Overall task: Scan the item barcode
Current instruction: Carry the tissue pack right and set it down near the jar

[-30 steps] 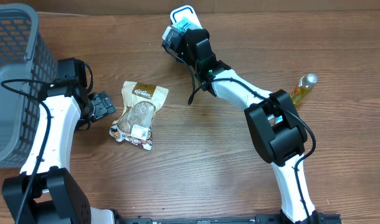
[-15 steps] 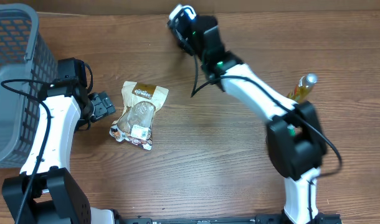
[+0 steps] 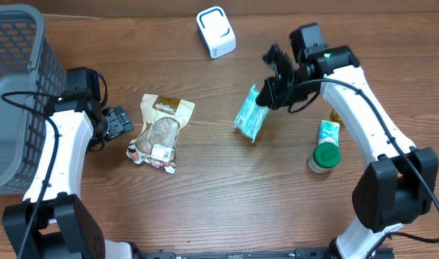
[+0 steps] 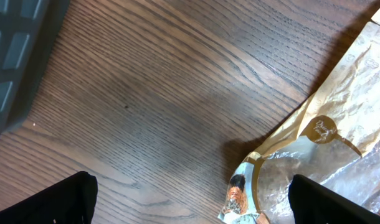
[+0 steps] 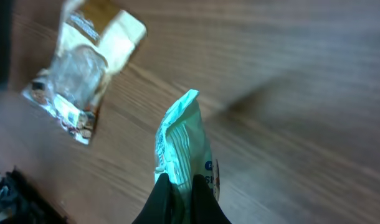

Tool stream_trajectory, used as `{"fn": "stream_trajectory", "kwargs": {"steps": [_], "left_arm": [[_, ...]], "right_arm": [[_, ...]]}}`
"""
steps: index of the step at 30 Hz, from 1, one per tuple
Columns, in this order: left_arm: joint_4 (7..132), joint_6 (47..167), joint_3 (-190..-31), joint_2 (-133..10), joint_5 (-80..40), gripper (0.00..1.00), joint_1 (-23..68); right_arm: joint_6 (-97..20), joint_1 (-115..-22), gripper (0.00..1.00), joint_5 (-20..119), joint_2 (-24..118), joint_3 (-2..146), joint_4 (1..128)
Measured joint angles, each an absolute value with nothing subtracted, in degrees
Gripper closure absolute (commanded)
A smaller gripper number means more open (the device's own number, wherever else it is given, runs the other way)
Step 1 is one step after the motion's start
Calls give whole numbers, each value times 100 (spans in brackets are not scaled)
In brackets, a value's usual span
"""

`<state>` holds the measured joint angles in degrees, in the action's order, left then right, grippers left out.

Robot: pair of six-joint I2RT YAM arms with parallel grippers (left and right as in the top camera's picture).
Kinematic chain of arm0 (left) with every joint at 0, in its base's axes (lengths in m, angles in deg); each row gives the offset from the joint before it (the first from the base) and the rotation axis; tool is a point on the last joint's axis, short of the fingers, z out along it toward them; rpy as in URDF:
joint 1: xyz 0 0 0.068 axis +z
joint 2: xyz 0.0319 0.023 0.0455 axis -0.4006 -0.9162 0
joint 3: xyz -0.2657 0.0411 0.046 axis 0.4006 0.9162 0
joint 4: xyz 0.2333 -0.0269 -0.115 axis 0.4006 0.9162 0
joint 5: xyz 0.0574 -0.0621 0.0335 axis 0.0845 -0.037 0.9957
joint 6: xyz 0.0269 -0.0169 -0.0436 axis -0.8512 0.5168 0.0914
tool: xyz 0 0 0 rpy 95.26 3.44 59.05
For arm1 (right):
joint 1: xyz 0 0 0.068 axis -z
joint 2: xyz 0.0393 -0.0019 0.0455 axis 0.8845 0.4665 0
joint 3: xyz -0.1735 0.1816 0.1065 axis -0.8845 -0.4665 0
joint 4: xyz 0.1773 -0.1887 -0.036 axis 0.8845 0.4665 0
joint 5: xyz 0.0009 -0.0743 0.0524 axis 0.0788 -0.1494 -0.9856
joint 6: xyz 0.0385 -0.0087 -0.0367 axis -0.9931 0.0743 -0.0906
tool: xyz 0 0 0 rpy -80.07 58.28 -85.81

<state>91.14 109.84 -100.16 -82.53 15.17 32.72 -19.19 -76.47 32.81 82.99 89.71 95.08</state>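
One teal packet [image 3: 250, 119] hangs pinched in the closed right jaws above the counter [image 3: 219, 205]; the left jaws gape wide just left of a brown pouch [image 3: 160, 128].

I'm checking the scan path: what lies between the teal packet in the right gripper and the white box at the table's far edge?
Only bare table lies between the teal packet and the white box, as the overhead view shows.
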Motion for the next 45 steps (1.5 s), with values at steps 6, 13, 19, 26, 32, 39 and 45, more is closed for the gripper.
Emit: {"fn": "stream_trajectory", "kwargs": {"steps": [6, 13, 19, 26, 32, 39, 45], "left_arm": [[9107, 10984, -10016, -8253, 1519, 0, 3272], [9107, 10984, -10016, -8253, 1519, 0, 3272], [9107, 10984, -10016, -8253, 1519, 0, 3272], [9107, 10984, -10016, -8253, 1519, 0, 3272], [9109, 10984, -10016, -8253, 1519, 0, 3272], [9109, 10984, -10016, -8253, 1519, 0, 3272], [9109, 10984, -10016, -8253, 1519, 1, 3272]], "right_arm": [[-1997, -7647, 60, 4454, 8327, 7953, 8940], [-2128, -7643, 0, 5211, 8331, 7588, 7797], [-3549, -7691, 0, 4959, 8331, 7533, 6911], [-4493, -8657, 23, 4389, 8331, 7529, 6723], [-5260, -9363, 88, 4677, 8331, 7317, 6693], [-5678, -9486, 85, 4953, 8331, 7009, 6883], [-5768, -9486, 86, 4883, 8331, 6818, 6909]]}}
